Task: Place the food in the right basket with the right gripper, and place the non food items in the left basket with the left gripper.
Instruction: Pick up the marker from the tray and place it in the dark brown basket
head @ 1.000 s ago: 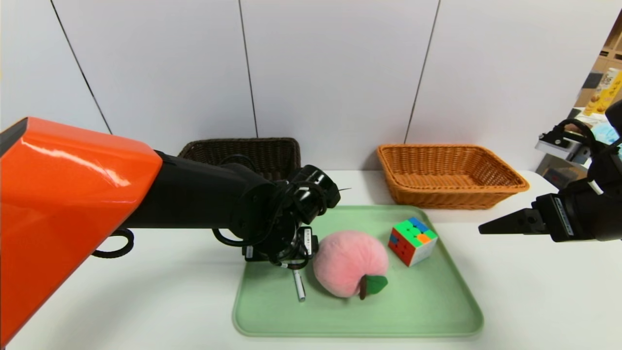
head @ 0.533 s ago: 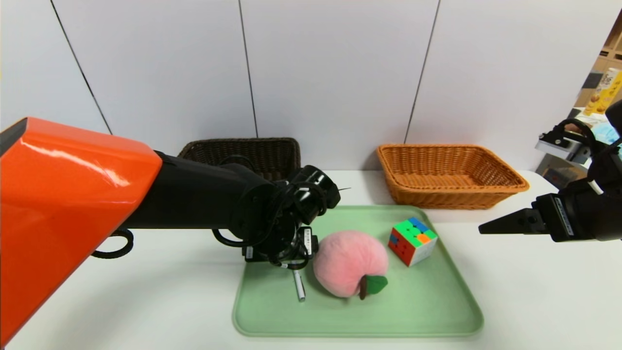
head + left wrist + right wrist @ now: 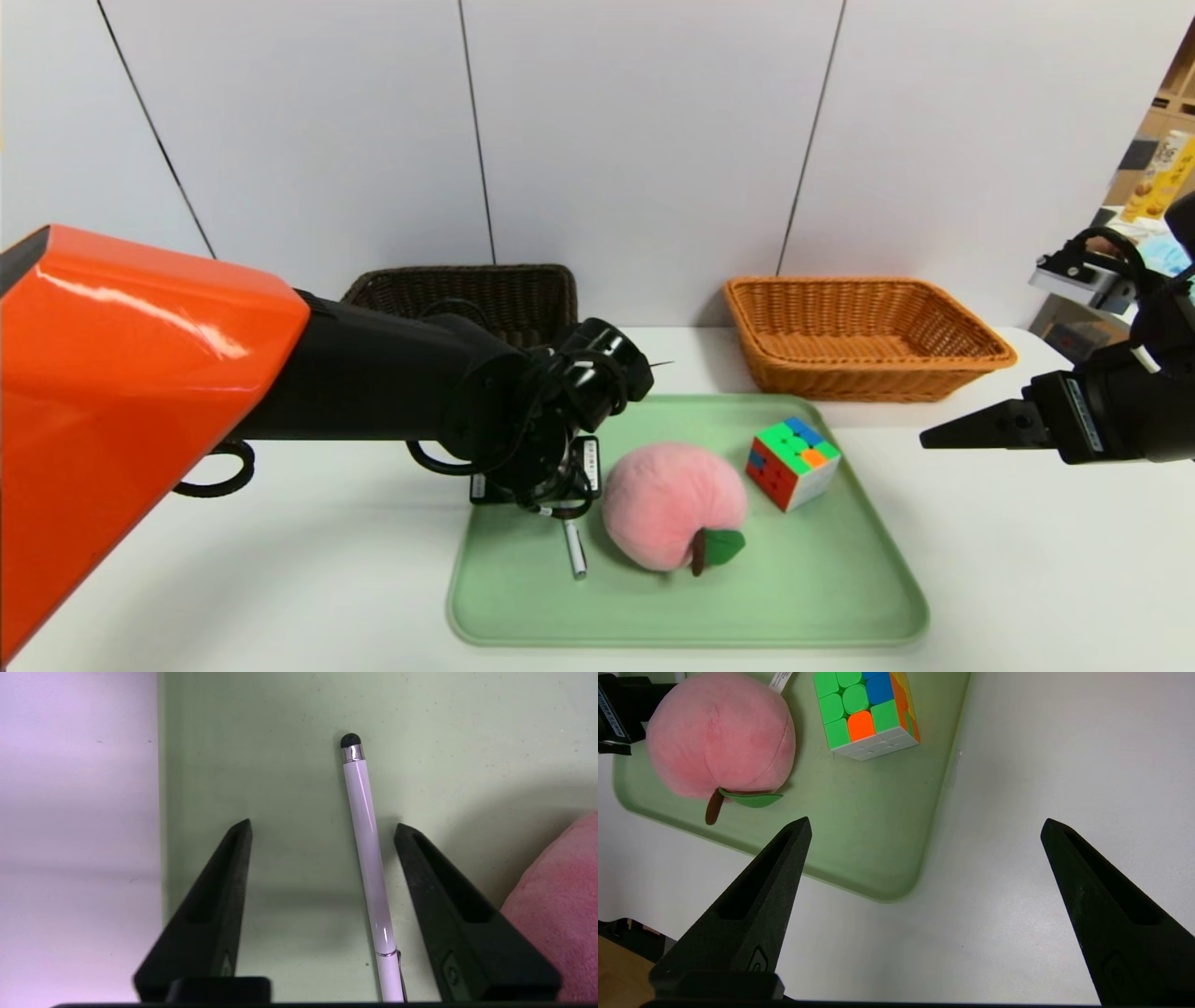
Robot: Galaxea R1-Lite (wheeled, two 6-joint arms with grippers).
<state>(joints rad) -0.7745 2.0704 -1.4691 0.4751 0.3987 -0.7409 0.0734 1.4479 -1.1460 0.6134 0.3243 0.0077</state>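
A slim white pen with a black tip lies flat on the green tray. My left gripper is down over it, open, one finger on each side; the pen lies close to one finger without touching it. The pink plush peach sits beside the pen at the tray's middle. The multicoloured cube stands at the tray's far right. My right gripper hovers open over bare table right of the tray. The dark brown basket stands back left, the orange-tan basket back right.
The white table spreads around the tray, with a white panel wall close behind the baskets. My left arm's orange and black links reach across the table's left half. Shelving with boxes stands off the far right.
In the head view the left gripper's fingers have closed in a little over the pen, and the peach, the cube and the right arm stay in place.
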